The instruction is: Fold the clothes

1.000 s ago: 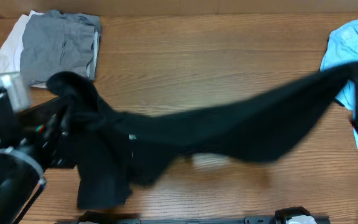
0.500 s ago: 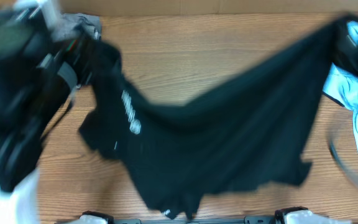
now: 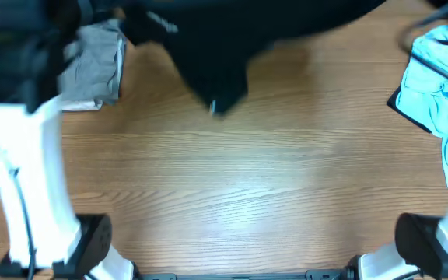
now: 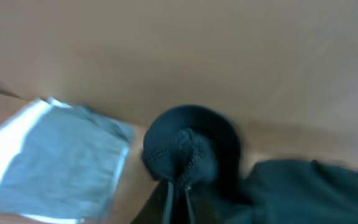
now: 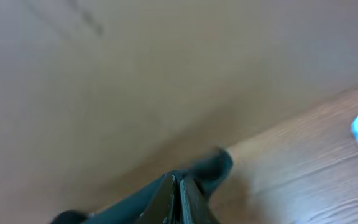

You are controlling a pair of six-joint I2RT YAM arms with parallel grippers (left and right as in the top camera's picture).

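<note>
Overhead: black shirt [image 3: 208, 54] strung along the top edge, one lobe hanging centre-left over the table [image 3: 224, 187]. Grey garment [image 3: 92, 66] upper left, light blue garment [image 3: 442, 93] at right edge.
Left wrist: left gripper [image 4: 180, 183] pinched on bunched shirt, bottom centre.
Right wrist: right gripper [image 5: 178, 182] narrow, seemingly clamping shirt edge; view is blurred.

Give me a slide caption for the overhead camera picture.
Blurred black fabric shirt spans the wooden table's far edge, folded grey garment at left, light blue garment at right.

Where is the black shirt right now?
Overhead, the black shirt is at the top, between the grey clothes on the left and the light blue garment on the right.
</note>
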